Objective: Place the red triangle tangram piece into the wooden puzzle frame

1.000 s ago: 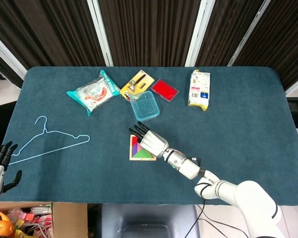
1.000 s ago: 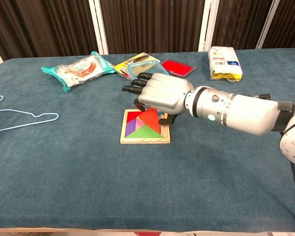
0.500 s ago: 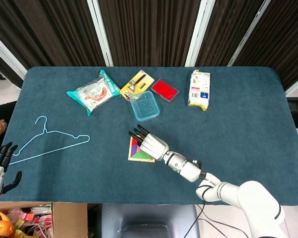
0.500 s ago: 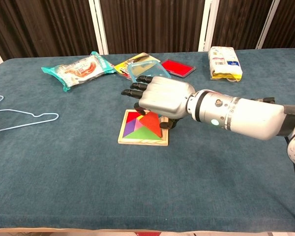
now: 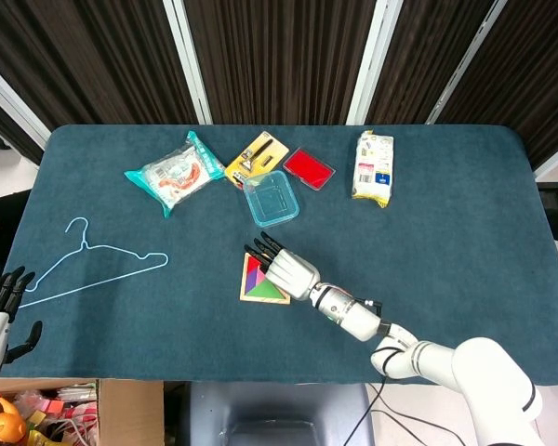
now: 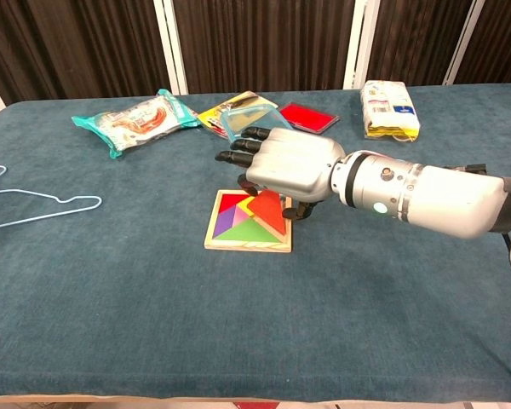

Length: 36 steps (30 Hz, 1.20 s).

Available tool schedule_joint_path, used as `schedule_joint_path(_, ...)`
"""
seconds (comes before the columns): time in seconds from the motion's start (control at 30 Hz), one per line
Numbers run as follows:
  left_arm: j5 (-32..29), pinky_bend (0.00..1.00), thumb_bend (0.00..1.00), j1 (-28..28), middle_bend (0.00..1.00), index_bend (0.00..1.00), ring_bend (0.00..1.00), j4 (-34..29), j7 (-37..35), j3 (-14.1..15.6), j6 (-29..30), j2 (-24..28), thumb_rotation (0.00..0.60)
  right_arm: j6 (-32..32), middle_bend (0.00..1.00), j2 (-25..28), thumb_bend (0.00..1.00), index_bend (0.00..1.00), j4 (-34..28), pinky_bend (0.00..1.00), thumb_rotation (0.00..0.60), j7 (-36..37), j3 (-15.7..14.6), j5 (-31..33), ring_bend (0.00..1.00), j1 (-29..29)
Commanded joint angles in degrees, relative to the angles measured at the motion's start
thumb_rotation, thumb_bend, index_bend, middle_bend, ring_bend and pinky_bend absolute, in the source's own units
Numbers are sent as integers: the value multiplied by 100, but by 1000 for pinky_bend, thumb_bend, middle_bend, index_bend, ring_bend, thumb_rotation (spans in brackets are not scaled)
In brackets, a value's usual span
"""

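The wooden puzzle frame point(image 5: 258, 282) point(image 6: 248, 223) lies near the table's middle with several coloured pieces in it. The red triangle point(image 6: 269, 210) sits tilted in the frame's right part, its far tip hidden under my palm. My right hand point(image 5: 285, 270) point(image 6: 288, 162) hovers over the frame's far right side. Its fingers stretch out to the left with nothing in them, and its thumb points down by the frame's right rim. My left hand point(image 5: 0, 307) hangs off the table's front left corner, fingers spread and holding nothing.
A blue wire hanger point(image 5: 93, 265) point(image 6: 34, 204) lies at the left. Along the back are a teal snack bag point(image 5: 172, 172), a yellow pack point(image 5: 254, 156), a clear blue container point(image 5: 272, 198), a red flat box point(image 5: 309, 168) and a white packet point(image 5: 374, 167).
The red triangle stood tilted under my right hand and is still tilted. The hand has shifted a little right. The frame slid slightly left.
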Motion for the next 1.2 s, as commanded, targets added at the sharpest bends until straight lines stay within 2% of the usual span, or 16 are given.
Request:
schedule_joint_path(0.03,-3,110,462,-2,0,0,0,-6,5,-1,-4,5,600,16,46,12,506,619,-42,0,600,-35,-12,-1,0,-26)
schedule_joint_path(0.57,19,110,462,12,0,0,0,12,-23,8,24,4,600,-43,46,-15,506,613,-53,0,600,-143,25,46,0,-47)
schedule_joint_path(0.77,13,110,462,-10,0,0,0,11,-19,0,-6,5,600,-60,46,32,506,560,-95,0,600,-161,27,69,0,-64)
schedule_joint_path(1.2,23,111,461,-1,0,0,0,6,-27,7,10,16,600,-32,46,46,506,525,-191,0,600,-240,-3,92,0,-151)
